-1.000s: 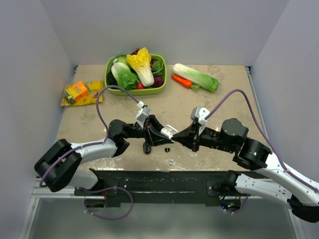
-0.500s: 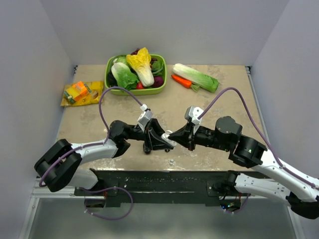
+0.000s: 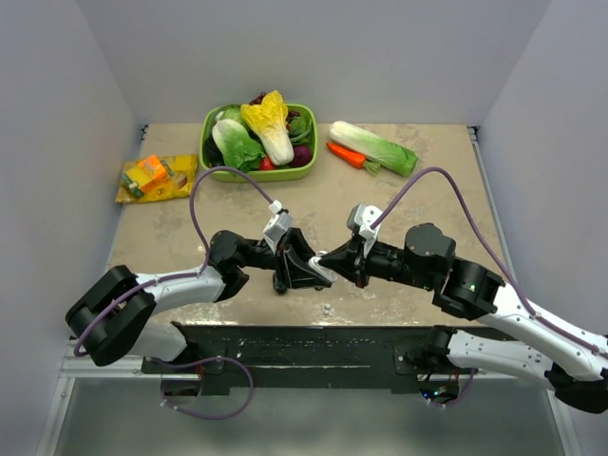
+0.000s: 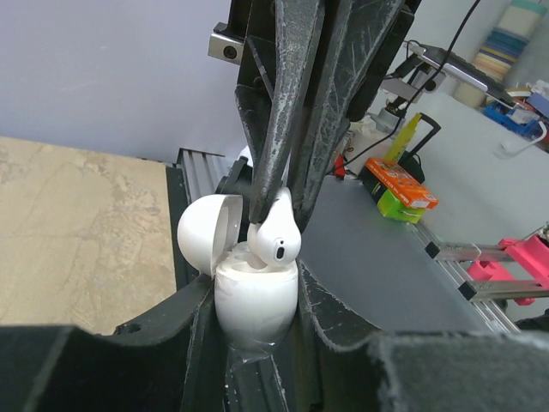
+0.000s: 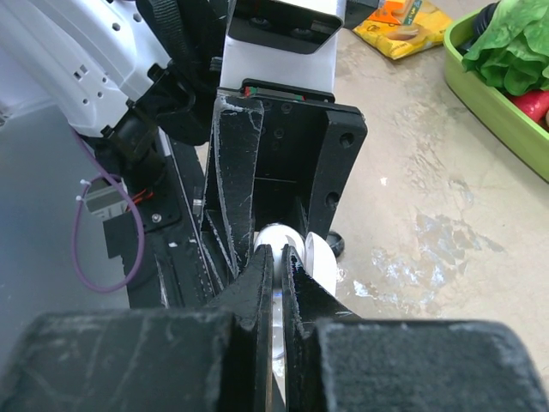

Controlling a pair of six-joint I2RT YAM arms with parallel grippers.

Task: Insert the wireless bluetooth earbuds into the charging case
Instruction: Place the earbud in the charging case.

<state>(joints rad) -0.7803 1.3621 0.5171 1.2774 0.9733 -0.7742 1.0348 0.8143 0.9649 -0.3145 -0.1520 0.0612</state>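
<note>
My left gripper (image 4: 256,311) is shut on the white charging case (image 4: 256,300) and holds it upright with its lid (image 4: 208,233) swung open. A white earbud (image 4: 277,236) sits tilted at the case's mouth, its lower end in the opening. It is pinched from above by my right gripper (image 4: 268,199), which is shut on it. In the right wrist view the right gripper (image 5: 276,257) covers most of the case (image 5: 279,233). From above, the left gripper (image 3: 306,271) and the right gripper (image 3: 332,258) meet tip to tip at the table's front middle.
A small black round piece (image 5: 333,245) lies on the table just beyond the case. At the back stand a green basket (image 3: 309,142) of vegetables, a cabbage (image 3: 373,147) with a carrot (image 3: 345,155), and an orange snack packet (image 3: 155,178) at the left.
My right gripper has barely moved with the earbud and still meets the case in the left gripper. The left arm has shifted only slightly.
</note>
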